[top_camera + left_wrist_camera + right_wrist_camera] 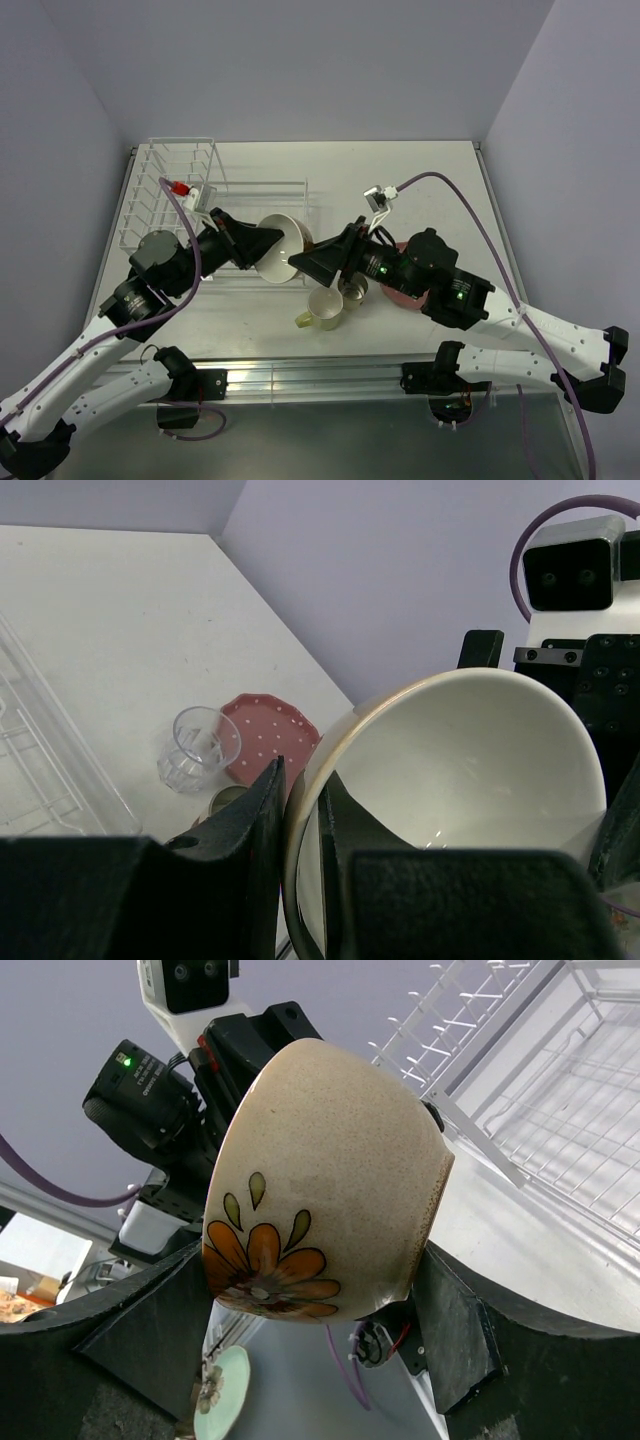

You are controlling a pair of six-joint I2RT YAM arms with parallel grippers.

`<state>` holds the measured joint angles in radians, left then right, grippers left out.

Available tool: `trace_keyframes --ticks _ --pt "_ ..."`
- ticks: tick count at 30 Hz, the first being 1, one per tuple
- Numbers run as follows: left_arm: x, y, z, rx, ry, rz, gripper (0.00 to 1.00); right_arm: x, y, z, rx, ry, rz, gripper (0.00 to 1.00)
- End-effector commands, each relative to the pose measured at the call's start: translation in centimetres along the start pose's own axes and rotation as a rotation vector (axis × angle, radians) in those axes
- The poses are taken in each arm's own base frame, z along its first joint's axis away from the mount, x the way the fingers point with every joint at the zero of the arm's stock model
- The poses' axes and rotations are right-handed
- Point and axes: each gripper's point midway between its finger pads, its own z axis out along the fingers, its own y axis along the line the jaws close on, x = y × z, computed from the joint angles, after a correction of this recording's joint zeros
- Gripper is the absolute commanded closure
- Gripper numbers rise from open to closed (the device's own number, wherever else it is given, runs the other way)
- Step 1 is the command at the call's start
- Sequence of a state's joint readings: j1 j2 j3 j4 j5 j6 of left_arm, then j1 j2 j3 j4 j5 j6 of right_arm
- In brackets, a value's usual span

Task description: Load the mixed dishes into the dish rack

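The left end effector (302,792) is pinching the rim of the cream bowl (455,780), one finger inside the wall and one outside, so it is clamped on the bowl. The right end effector (305,268) is facing it, its fingers (150,1335) spread wide on either side of the bowl's flowered outer wall. Whether they are pressing on it or only flanking it, I cannot tell. The bowl is hanging tilted above the worktop (420,170), at the near right corner of the low basket section of the dish rack (180,185). Further out, the mug (322,308) and steel cup (352,288) are standing beside the right arm, with the tumbler (200,748) and pink plate (272,735) beyond.

This is looking like a handover or a two-armed steadying. To do it well, one end effector should be bearing the load fully before the other lets go. A rim pinch is resisting twist poorly, so the bowl should be moving slowly and low into the basket.
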<state>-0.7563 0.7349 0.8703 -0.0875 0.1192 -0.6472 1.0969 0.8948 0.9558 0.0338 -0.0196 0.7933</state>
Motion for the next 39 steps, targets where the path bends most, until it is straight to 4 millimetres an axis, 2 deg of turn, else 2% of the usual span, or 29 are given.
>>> trace_keyframes --ticks 1,3,5,12,13,15,21,39 --pt "-1.1 -1.1 0.3 0.028 -0.006 0.021 0.99 -1.7 3.6 0.1 -0.138 -0.052 -0.009 1.00" --pt "-1.1 -0.7 0.3 0.009 0.003 0.023 0.92 -1.8 3.4 0.1 -0.128 -0.056 -0.012 1.00" --pt "-1.3 -0.6 0.2 0.004 0.000 0.025 0.80 -1.8 3.1 0.3 -0.113 -0.057 -0.013 1.00" --pt "-0.9 0.1 0.3 -0.001 0.018 0.024 0.60 -2.0 2.6 0.7 -0.086 -0.068 -0.019 1.00" --pt "-0.9 0.1 0.3 0.002 0.014 0.022 0.53 -2.0 2.4 0.8 -0.079 -0.067 -0.019 1.00" --pt "-0.7 0.2 0.2 0.012 0.016 0.020 0.51 -2.0 2.3 0.9 -0.073 -0.070 -0.018 1.00" --pt "-0.6 0.8 -0.1 -0.003 0.014 0.018 0.34 -1.7 1.6 1.0 -0.047 -0.063 -0.022 1.00" --pt "-0.5 3.5 -1.1 -0.100 0.017 0.037 0.24 -1.4 -1.3 2.5 0.054 -0.061 -0.023 1.00"
